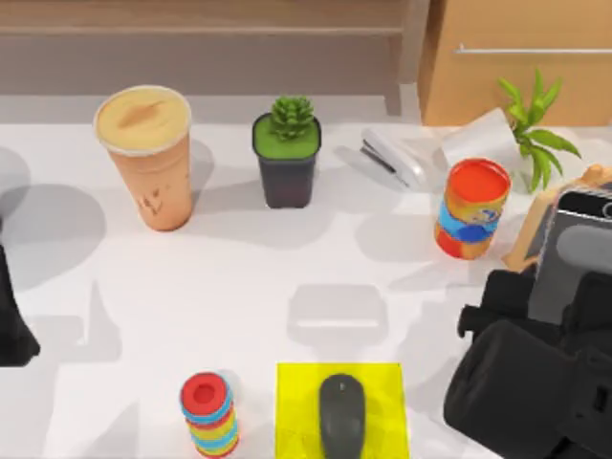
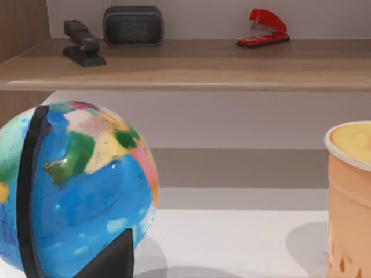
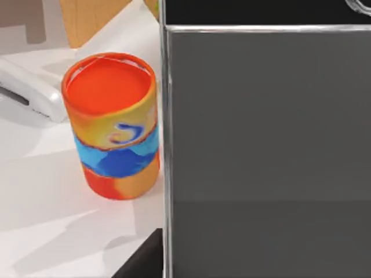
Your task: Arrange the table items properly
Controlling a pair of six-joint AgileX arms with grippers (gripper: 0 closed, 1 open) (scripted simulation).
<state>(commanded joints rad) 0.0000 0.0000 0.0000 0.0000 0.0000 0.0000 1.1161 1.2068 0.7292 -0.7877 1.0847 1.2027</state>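
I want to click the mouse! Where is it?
The mouse lies on the yellow mat at the near edge of the top view, right of the stack of coloured rings.

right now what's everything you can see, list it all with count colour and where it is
drink cup: 1, tan, foamy top, table back left
succulent: 1, green in black pot, back centre
white stapler: 1, right of succulent
can: 1, red-topped, colourful, right side
leafy plant: 1, green, back right
smartphone: 1, black, silver-edged, on wooden stand, right edge
mouse: 1, dark grey, on yellow mat, front centre
ring stack: 1, multicoloured, front left
globe: 1, mostly blue, near cup
shelf: black stapler, black speaker, red stapler
left arm: black, left edge
right arm: black, by phone
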